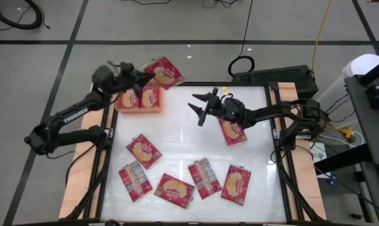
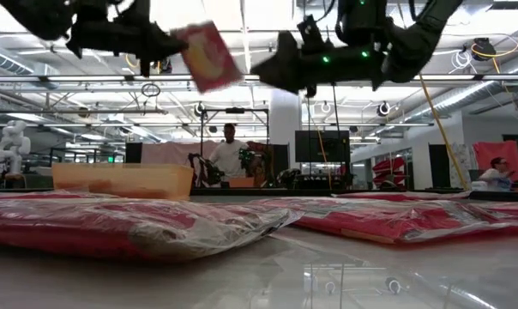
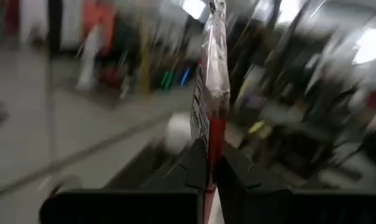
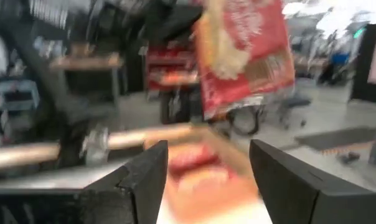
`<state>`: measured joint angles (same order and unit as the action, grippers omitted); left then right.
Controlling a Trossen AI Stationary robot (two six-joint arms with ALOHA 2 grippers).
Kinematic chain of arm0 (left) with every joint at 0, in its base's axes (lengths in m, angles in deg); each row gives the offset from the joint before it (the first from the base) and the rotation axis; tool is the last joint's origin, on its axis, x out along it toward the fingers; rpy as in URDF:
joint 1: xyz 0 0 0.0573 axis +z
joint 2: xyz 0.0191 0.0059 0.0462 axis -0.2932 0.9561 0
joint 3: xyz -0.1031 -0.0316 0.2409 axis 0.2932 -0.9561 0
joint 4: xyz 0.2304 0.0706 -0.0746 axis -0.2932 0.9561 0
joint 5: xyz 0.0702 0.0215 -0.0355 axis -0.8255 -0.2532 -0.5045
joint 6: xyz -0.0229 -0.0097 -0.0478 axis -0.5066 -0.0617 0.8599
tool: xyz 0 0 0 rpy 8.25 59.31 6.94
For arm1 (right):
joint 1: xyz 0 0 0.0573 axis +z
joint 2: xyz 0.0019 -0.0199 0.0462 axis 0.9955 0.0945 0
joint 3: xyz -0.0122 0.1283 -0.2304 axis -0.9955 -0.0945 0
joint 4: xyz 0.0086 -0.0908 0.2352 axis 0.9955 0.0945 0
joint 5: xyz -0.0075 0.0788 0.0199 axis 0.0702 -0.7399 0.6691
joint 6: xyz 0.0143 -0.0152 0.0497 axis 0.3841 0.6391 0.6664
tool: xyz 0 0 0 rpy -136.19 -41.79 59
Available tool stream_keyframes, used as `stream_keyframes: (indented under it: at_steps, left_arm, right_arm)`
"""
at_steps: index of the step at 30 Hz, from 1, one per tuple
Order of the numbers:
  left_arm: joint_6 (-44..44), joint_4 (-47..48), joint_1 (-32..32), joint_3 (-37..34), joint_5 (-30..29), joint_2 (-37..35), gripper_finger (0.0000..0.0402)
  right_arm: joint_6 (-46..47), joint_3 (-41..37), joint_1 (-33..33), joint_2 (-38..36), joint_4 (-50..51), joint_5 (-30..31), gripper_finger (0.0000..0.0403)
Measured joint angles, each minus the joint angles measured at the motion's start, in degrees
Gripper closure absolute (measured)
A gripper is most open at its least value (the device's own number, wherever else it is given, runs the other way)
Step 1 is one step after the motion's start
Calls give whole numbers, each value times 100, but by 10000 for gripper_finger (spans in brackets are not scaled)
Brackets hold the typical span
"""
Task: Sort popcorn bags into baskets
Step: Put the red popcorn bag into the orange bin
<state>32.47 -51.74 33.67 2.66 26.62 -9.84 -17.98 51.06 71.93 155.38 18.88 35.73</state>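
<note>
The left gripper (image 1: 141,79) hangs above the far-left shallow orange rectangular tray (image 1: 139,100), its fingers (image 3: 194,171) clenched on a flat red popcorn packet (image 1: 163,72) held in the air. Mid-tabletop, the right gripper (image 1: 201,107) hovers with fingers (image 4: 147,171) spread, empty. Six more red packets (image 1: 143,150) lie across the white tabletop (image 1: 177,135).
</note>
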Motion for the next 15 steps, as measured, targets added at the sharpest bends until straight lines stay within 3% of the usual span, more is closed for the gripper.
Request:
stream_keyframes:
  at_steps: [6, 15]
  left_arm:
    - [-911, 2260, 276, 696, -79, 223, 384]
    - [-1240, 2939, 563, 792, -435, 283, 383]
  right_arm:
    - [118, -530, -10, -220, 159, -810, 192]
    - [-209, -1220, -8, -435, 157, -1580, 195]
